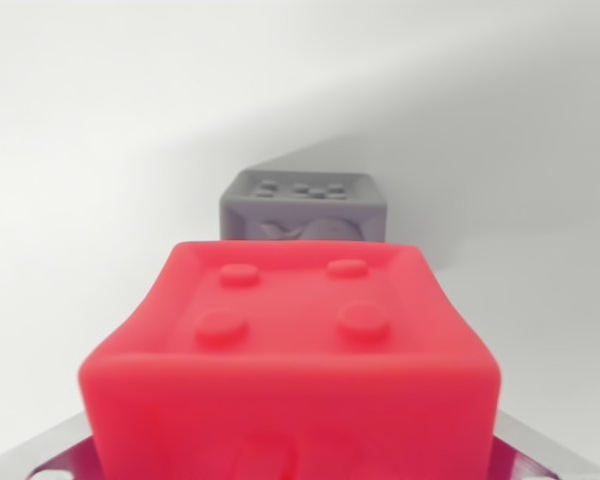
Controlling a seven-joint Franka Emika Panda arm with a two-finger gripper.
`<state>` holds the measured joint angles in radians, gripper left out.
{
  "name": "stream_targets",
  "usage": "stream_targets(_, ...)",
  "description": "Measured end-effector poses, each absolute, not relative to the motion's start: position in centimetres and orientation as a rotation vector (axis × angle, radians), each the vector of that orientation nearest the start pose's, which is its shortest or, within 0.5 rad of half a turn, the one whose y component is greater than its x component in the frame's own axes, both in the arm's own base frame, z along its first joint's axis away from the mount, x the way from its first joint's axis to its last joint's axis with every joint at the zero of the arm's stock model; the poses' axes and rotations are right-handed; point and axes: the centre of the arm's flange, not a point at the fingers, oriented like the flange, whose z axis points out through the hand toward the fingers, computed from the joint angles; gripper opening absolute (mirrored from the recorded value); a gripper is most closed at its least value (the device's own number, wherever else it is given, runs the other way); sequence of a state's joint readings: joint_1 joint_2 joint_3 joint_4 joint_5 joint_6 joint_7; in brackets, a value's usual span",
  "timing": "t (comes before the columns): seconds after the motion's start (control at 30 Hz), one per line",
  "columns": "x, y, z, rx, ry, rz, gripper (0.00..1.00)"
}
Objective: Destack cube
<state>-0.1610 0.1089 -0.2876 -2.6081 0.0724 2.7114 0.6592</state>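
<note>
A white table (100,150) fills the wrist view, with no edge or corner in sight to place things by. The red cube (290,350) looms close to the camera, four round studs on its top face, blurred at its near side. Beyond it, apart, sits a smaller-looking grey cube (305,205) with studs on top and a relief on its front. Metal parts of the gripper (290,465) show at the bottom corners; it pinches the red cube.

Visible body: you see only slivers of the gripper (280,465) along the wrist view's bottom edge.
Colour: pale grey metal, tinted pink.
Shape: flat angled edges at both lower corners.
Detail: blurred.
</note>
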Motion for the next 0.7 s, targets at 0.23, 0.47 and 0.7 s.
stream_targets(0.23, 39.2, -19.4, 23.4, -2.618, 1.736, -0.002, 0.0)
stream_targets(0.47, 39.2, -19.4, 25.3, -2.617, 1.735, -0.002, 0.0)
stream_targets(0.7, 39.1, -19.4, 27.4, -2.616, 1.735, -0.003, 0.0)
